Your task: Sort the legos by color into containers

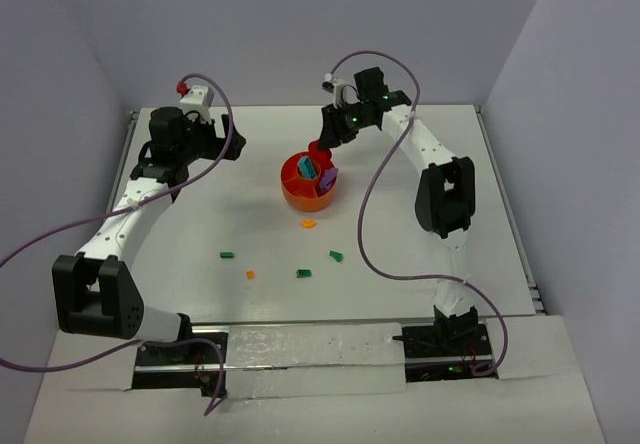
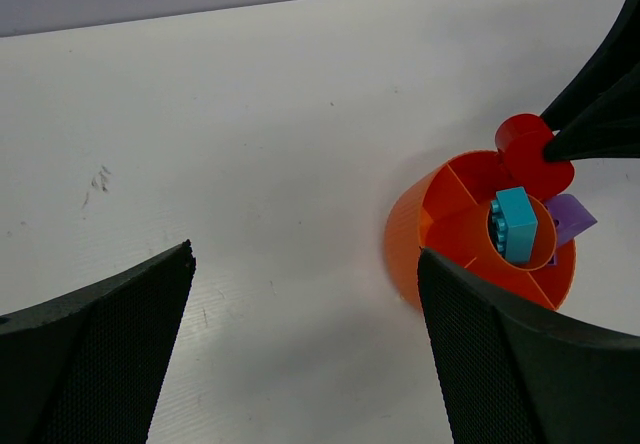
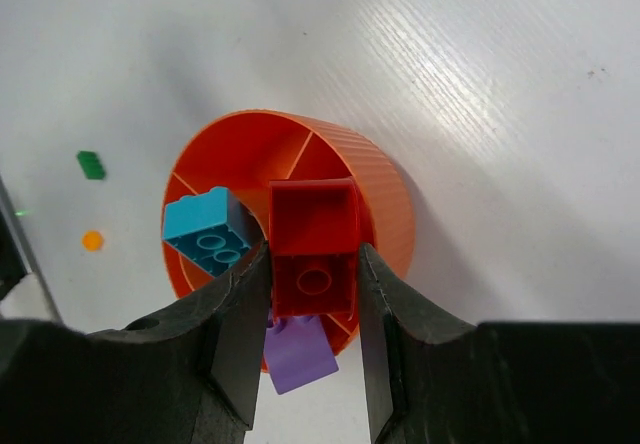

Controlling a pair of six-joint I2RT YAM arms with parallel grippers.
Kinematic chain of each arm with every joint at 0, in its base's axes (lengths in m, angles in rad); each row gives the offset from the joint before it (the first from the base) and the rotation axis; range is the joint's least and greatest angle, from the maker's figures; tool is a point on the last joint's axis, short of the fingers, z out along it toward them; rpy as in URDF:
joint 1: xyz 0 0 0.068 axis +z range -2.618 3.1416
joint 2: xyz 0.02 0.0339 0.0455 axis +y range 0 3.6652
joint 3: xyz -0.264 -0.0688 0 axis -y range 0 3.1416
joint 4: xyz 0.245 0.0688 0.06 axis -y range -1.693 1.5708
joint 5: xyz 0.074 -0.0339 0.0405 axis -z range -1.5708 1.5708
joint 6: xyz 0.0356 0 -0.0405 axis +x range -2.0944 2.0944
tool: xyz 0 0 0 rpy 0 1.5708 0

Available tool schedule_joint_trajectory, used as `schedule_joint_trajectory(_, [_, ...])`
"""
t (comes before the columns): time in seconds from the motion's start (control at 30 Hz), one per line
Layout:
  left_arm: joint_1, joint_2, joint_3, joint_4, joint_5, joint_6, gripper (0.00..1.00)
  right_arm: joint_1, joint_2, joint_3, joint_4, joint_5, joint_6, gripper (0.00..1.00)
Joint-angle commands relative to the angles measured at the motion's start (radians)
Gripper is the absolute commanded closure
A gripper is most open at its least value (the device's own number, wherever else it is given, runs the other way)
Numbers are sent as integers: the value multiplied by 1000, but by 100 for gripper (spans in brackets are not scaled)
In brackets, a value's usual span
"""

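Observation:
The orange bowl (image 1: pixel 298 196) stands mid-table, divided into wedges. My right gripper (image 3: pixel 313 294) is shut on a red brick (image 3: pixel 313 249) and holds it just above the bowl's (image 3: pixel 385 199) rim. In the top view that red brick (image 1: pixel 319 151) hangs over the bowl's far side. A teal block (image 3: pixel 208 232) sits in the hub and a purple block (image 3: pixel 298 354) leans on the rim. My left gripper (image 2: pixel 305 344) is open and empty over bare table left of the bowl (image 2: pixel 405 229). Green legos (image 1: pixel 227 256) (image 1: pixel 304 273) (image 1: pixel 336 256) and orange legos (image 1: pixel 250 274) (image 1: pixel 309 224) lie nearer the bases.
Walls close the table's back and sides. The left arm (image 1: pixel 130 214) reaches along the left side, the right arm (image 1: pixel 440 189) along the right. Purple cables loop over the table beside both arms.

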Motion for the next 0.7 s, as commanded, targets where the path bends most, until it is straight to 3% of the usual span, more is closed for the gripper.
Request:
schedule_joint_trajectory(0.0, [6,-23,5,45,-21,15,1,28,-76,26,-22,130,-65,100])
schedule_joint_trajectory(0.57, [6,-38,-15,44,-31,10,1,69,-89,12,-58,204,-161,98])
schedule_joint_trajectory(0.67, [6,-43,-20,36,-25,13,1,71,-89,16,-69,196,-171,85])
